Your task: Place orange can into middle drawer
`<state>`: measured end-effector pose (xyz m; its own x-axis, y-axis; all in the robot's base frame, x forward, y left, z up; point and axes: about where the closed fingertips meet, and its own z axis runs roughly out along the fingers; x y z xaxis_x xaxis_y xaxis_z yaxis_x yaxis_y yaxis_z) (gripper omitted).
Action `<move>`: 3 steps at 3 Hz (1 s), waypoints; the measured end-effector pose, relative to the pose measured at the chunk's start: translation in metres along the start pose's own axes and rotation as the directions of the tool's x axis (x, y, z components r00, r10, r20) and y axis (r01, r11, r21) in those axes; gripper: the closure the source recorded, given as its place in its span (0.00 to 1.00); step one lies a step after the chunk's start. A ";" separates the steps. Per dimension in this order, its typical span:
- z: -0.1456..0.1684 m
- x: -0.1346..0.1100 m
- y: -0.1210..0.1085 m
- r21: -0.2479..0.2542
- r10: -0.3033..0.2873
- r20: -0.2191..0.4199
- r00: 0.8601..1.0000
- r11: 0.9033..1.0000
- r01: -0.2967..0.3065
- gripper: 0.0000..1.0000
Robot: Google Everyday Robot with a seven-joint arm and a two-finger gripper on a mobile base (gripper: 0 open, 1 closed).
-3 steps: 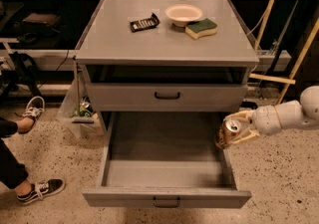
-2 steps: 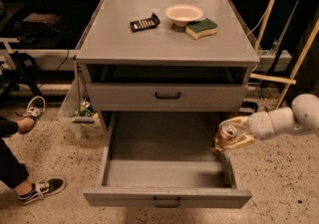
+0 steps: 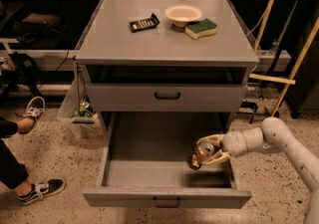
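The orange can (image 3: 200, 154) is held in my gripper (image 3: 209, 149), tilted with its silver top facing right and up. It hangs inside the open middle drawer (image 3: 167, 197), near the drawer's right side and above its grey floor. My arm (image 3: 271, 138) reaches in from the right over the drawer's right wall. The gripper's fingers (image 3: 217, 158) are closed around the can. The drawer is pulled far out and holds nothing else that I can see.
The grey drawer above (image 3: 167, 96) is closed. On the cabinet top lie a dark snack packet (image 3: 144, 22), a white bowl (image 3: 183, 14) and a green-and-yellow sponge (image 3: 201, 28). A person's feet (image 3: 35, 108) are at the left. Wooden poles (image 3: 294, 68) lean at the right.
My gripper has carried the can leftward and down, from beside the drawer's right wall to inside the drawer. The can has tilted further over.
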<state>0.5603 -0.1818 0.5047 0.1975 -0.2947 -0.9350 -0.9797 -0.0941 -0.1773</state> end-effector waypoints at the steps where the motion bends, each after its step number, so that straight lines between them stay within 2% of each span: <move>1: 0.000 0.000 0.000 0.000 0.000 0.000 1.000 1.000 0.000 1.00; 2: 0.007 0.007 -0.001 0.047 0.015 -0.041 0.999 0.999 -0.013 1.00; 3: -0.001 -0.010 0.009 0.139 -0.005 -0.156 0.988 0.990 0.027 1.00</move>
<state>0.5492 -0.1812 0.5125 0.2056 -0.4392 -0.8746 -0.9694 0.0307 -0.2434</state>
